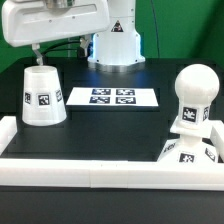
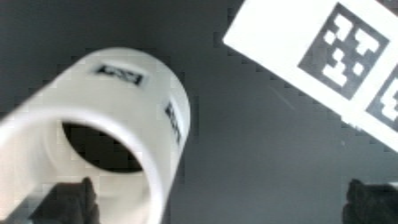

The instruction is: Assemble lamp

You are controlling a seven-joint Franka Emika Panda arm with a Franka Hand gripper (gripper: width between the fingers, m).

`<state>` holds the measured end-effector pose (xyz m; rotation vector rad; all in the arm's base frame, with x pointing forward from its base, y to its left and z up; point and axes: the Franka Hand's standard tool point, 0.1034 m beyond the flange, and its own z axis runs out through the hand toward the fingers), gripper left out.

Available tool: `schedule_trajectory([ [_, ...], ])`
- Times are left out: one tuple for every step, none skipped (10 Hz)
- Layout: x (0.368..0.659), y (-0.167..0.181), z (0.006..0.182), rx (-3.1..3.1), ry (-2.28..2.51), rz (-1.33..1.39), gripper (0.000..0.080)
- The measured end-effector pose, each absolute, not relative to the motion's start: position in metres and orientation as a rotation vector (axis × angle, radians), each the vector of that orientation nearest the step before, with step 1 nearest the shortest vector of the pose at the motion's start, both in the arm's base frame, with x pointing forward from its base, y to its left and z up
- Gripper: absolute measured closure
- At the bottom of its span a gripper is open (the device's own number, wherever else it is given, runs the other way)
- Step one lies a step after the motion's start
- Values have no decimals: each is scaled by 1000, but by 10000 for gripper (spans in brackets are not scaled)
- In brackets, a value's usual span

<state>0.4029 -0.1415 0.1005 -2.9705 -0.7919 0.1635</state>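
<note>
The white cone-shaped shade (image 1: 42, 97) stands on its wide end at the exterior view's left, with its small dark opening up. My gripper (image 1: 37, 53) hangs just above it. In the wrist view my gripper (image 2: 222, 205) is open and empty. One finger (image 2: 71, 200) is over the shade's (image 2: 116, 110) rim and the other finger (image 2: 374, 200) is over bare table. The rounded bulb (image 1: 193, 90) sits on top of the blocky base (image 1: 188, 147) at the exterior view's right, against the border rail.
The marker board (image 1: 112, 97) lies flat in the middle of the black table and also shows in the wrist view (image 2: 329, 50). A long white border rail (image 1: 90, 167) runs along the front and sides. The robot's white pedestal (image 1: 115, 40) stands at the back.
</note>
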Motion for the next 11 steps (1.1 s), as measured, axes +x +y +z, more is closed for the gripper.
schedule_trajectory([
  [402,-142,94,-2971,-792,173,101],
  [401,-140,89,-2968,-794,184,101],
  [402,-136,86,-2962,-807,193,101],
  [403,-134,81,-2957,-820,205,101],
  [405,-135,77,-2956,-824,211,101],
  [406,-135,76,-2955,-825,217,111],
  [409,-136,78,-2955,-828,215,111],
  [411,-136,79,-2958,-829,210,279],
  [411,-136,78,-2957,-829,212,279],
  [411,-136,78,-2957,-829,212,483],
  [411,-136,78,-2957,-829,212,619],
])
